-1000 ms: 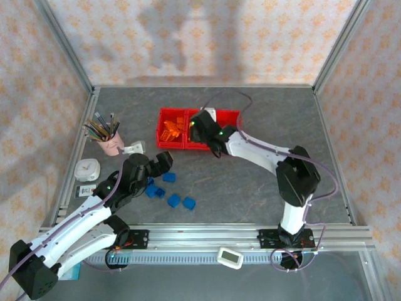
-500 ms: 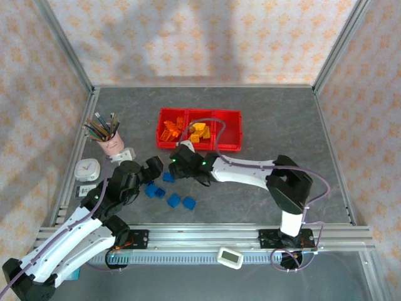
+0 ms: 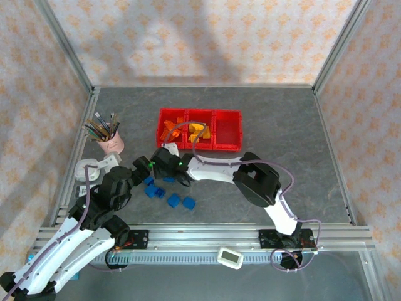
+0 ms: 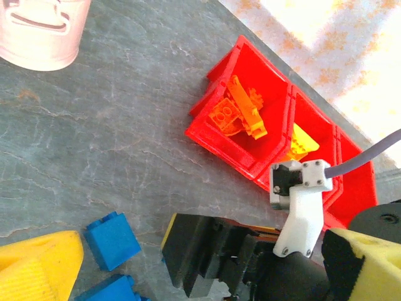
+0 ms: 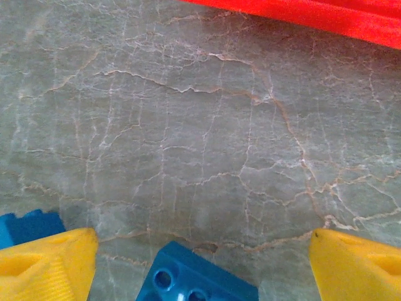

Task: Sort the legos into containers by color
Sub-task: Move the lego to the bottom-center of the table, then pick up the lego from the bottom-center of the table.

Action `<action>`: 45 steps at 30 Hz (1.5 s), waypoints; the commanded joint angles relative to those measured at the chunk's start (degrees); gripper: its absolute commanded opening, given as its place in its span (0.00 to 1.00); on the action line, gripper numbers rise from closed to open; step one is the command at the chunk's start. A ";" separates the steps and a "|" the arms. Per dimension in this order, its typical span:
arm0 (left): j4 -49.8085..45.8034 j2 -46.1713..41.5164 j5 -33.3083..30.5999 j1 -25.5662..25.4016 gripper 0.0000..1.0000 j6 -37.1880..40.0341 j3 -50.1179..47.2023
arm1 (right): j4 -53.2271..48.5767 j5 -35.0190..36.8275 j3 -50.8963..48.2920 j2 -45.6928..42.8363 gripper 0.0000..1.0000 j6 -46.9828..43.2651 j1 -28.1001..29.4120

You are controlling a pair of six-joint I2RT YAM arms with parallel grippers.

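At far left the pink pencil cup [image 3: 108,143] stands undisturbed. The left gripper [image 3: 139,170] has drawn back toward the near-left corner since a second ago; its jaws gape fully and hold nothing. Just beside it lie several loose blue bricks [image 3: 173,200], all on the table near the arms. The right gripper [image 5: 202,251], a second ago over the red bins [image 3: 198,148], now sits low at the far side of that cluster. Its jaws are spread wide and empty, with one blue brick [image 5: 195,280] between the fingertips. Judgement: a drop is complete and a blue pick begins. Orange bricks [image 3: 170,129] lie in the left bin, yellow bricks [image 3: 199,130] in the middle; the right bin shows none. Surface: grey veined tabletop [image 3: 301,138], flat. Enclosure: aluminium frame [image 3: 66,50], peach patterned walls [image 3: 207,37].
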 commanded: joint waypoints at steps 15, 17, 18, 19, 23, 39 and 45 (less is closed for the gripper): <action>0.34 1.32 -0.63 0.60 0.99 -1.44 0.13 | -7.87 6.99 -4.45 -1.75 0.83 3.87 1.48; 0.42 1.32 -0.56 0.60 0.99 -1.24 0.10 | -7.71 6.52 -6.28 -3.64 0.82 4.05 1.48; 0.43 1.34 -0.66 0.60 0.99 -1.27 0.10 | -7.70 6.04 -7.02 -4.26 0.80 4.17 1.50; 0.52 1.40 -0.61 0.60 0.99 -1.27 0.05 | -7.83 5.69 -7.61 -4.77 0.79 4.31 1.49; 0.69 1.49 -0.19 0.60 0.99 -1.23 -0.08 | -8.75 5.09 -9.25 -6.13 0.74 5.19 1.51; 2.32 3.07 1.81 0.60 0.99 0.39 0.09 | -5.88 5.87 -9.61 -5.73 0.52 3.12 1.27; 4.34 4.32 3.70 0.60 0.99 1.23 -0.08 | -5.37 6.29 -12.16 -10.79 0.46 3.12 0.01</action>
